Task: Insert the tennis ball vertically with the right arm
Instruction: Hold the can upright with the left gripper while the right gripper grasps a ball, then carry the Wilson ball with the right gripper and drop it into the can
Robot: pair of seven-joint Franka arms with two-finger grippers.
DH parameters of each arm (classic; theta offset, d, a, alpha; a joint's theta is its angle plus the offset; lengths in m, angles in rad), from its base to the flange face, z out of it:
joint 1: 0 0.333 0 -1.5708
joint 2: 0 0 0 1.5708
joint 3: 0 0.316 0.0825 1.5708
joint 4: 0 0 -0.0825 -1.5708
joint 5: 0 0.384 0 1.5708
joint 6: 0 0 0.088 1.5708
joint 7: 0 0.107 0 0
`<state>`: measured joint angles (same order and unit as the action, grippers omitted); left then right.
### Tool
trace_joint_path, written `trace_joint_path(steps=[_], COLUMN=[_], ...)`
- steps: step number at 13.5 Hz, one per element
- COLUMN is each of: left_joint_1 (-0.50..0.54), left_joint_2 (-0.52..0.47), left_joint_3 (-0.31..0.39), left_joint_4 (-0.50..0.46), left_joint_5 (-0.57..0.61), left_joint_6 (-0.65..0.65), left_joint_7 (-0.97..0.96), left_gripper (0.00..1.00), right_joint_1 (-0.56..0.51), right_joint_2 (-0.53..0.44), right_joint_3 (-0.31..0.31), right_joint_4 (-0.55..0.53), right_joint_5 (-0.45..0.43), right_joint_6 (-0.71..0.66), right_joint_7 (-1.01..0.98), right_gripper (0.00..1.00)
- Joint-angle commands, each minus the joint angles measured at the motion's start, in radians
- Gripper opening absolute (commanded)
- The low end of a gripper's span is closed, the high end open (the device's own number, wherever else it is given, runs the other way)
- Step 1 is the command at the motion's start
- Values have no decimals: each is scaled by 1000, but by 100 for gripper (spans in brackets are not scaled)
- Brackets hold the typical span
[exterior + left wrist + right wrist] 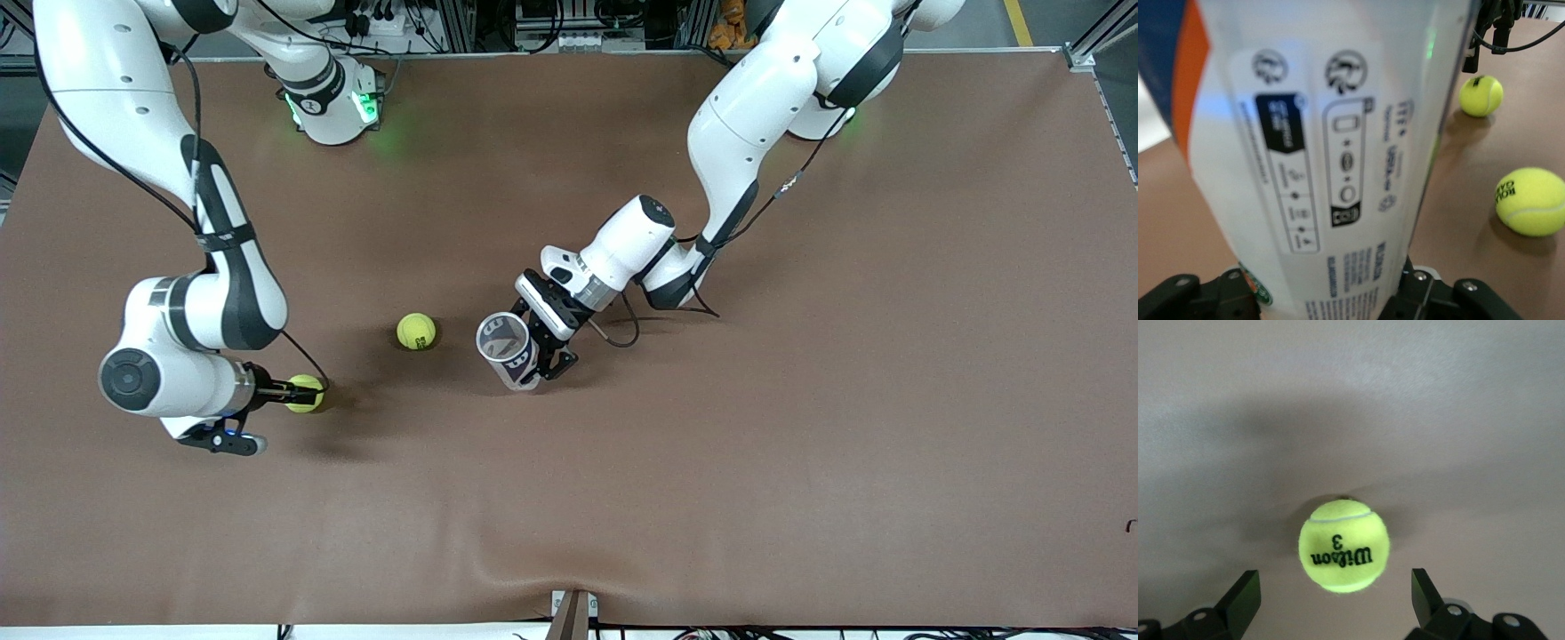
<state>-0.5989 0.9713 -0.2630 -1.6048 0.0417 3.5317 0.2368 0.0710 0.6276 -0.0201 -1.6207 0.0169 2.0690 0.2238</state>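
Note:
A yellow tennis ball (310,397) (1344,543) lies on the brown table toward the right arm's end. My right gripper (296,390) (1335,597) is above the table and open, its two fingers hovering to either side of the ball's near part without touching it. A clear tennis-ball can (505,347) (1338,153) with a printed label is held in the middle of the table, tilted with its open mouth upward. My left gripper (536,357) (1325,297) is shut on the can near its bottom end.
A second tennis ball (416,331) (1530,201) lies on the table between the can and the right gripper. The first ball (1481,95) shows farther off in the left wrist view. The brown mat (800,444) covers the whole table.

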Motion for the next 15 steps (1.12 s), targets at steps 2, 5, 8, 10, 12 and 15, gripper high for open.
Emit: trace_joint_path(steps=[2,5,8,10,12,15], left_joint_1=[-5,-5,-5,-7,-10,-13], left_joint_2=[20,32,33,46,52,53], left_joint_3=[1,-1,-1,1,1,1], left_joint_4=[3,5,5,6,5,6], left_joint_5=[-17,-17,-13,-11,-9,-9], left_joint_6=[23,23,23,23,23,23], left_joint_7=[-4,-4,-4,-2,-2,-2], left_gripper=[69,70,70,71,71,72], right_joint_1=[4,0,3,0,-2,10], right_joint_2=[7,11,17,8,-28,-69], right_joint_3=[-1,-1,-1,-1,0,26], right_joint_4=[-42,-88,-113,-107,-85,54], right_joint_5=[-3,-3,-5,-5,0,82], right_joint_6=[51,123,180,168,97,-166], right_joint_7=[19,19,17,20,19,119], right_gripper=[100,100,52,0,0,0])
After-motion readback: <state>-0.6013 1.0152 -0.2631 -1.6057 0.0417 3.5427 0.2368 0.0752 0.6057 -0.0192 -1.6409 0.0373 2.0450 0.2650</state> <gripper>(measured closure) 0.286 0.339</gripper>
